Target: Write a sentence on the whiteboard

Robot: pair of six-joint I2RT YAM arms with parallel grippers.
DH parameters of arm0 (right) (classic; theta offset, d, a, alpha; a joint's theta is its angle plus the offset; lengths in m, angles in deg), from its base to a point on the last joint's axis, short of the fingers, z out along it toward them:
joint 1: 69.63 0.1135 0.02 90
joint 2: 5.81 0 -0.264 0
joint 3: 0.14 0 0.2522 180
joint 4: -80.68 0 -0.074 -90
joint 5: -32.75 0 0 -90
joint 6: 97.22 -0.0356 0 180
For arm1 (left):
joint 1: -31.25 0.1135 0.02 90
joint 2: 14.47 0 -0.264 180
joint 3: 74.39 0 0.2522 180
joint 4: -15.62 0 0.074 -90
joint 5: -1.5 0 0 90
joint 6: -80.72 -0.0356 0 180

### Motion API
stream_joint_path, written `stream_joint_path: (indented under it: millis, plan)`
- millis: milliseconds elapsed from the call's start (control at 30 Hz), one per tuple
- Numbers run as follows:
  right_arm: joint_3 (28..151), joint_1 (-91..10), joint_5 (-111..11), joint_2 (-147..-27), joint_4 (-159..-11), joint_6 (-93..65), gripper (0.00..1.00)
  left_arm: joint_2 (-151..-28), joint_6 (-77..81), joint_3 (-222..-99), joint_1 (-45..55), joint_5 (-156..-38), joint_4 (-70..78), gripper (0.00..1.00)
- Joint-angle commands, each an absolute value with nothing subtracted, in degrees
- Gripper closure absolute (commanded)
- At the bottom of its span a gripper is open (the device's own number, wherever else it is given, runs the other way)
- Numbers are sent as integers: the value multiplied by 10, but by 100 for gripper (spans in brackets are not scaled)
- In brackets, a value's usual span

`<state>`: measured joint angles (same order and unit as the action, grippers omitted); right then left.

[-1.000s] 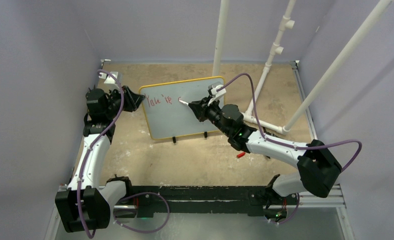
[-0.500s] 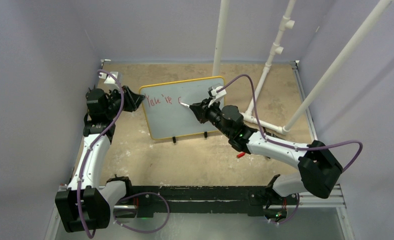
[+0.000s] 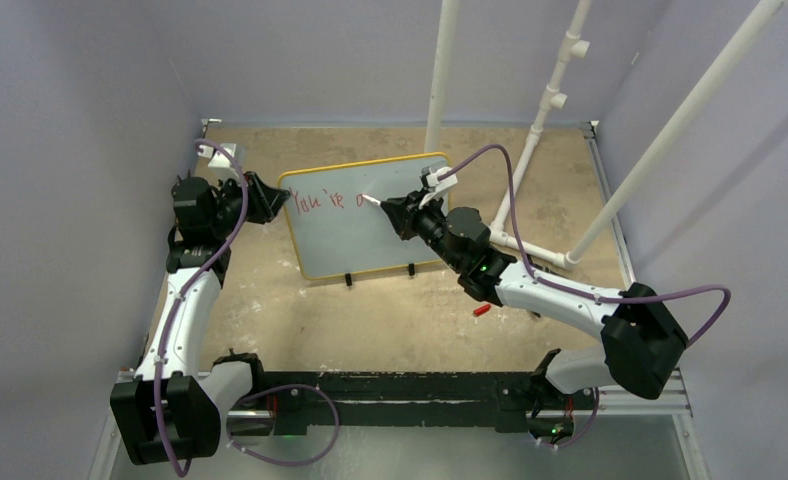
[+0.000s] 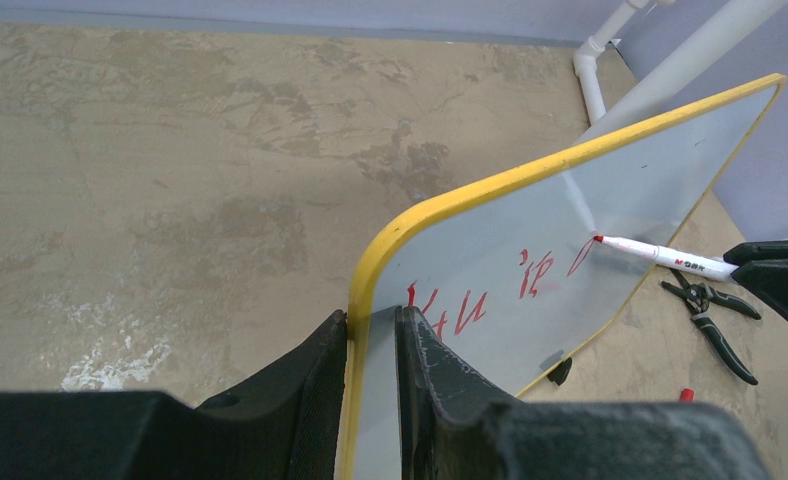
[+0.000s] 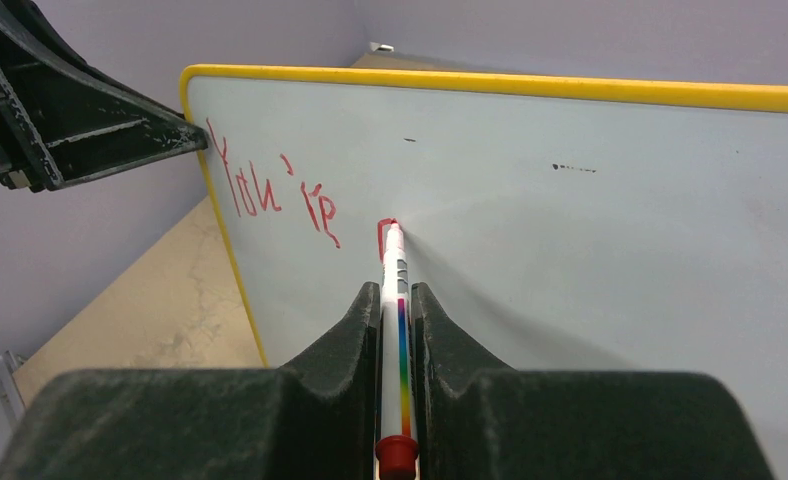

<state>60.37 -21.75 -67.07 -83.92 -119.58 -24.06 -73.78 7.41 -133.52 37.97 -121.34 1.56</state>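
The whiteboard (image 3: 370, 225) stands tilted on small black feet, its yellow frame (image 4: 490, 185) showing in the left wrist view. Red letters "You're" (image 5: 270, 190) run along its upper left. My left gripper (image 4: 372, 322) is shut on the whiteboard's left edge, one finger on each face. My right gripper (image 5: 397, 292) is shut on a white marker (image 5: 397, 300) with a rainbow stripe and red end. The marker's red tip (image 3: 366, 200) touches the board beside a fresh red stroke (image 5: 383, 228).
A red marker cap (image 3: 481, 310) lies on the tan table beside my right arm. Black pliers (image 4: 715, 312) lie on the table beyond the board. White pipes (image 3: 550, 100) stand at the back right, with purple walls all round.
The right gripper has moved the marker tip slightly up along the board, adding to the red stroke after "You're". The left arm and the board have stayed still.
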Motion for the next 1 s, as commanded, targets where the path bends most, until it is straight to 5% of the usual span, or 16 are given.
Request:
stream_joint_path:
  millis: [0, 967]
  plan:
    - [630, -223, -699, -831, -1215, -229, 100, -738, 63, -1334, 383, -1226, 34, 77]
    - [582, -223, -715, -810, -1182, -245, 100, -737, 64, -1334, 382, -1227, 35, 77]
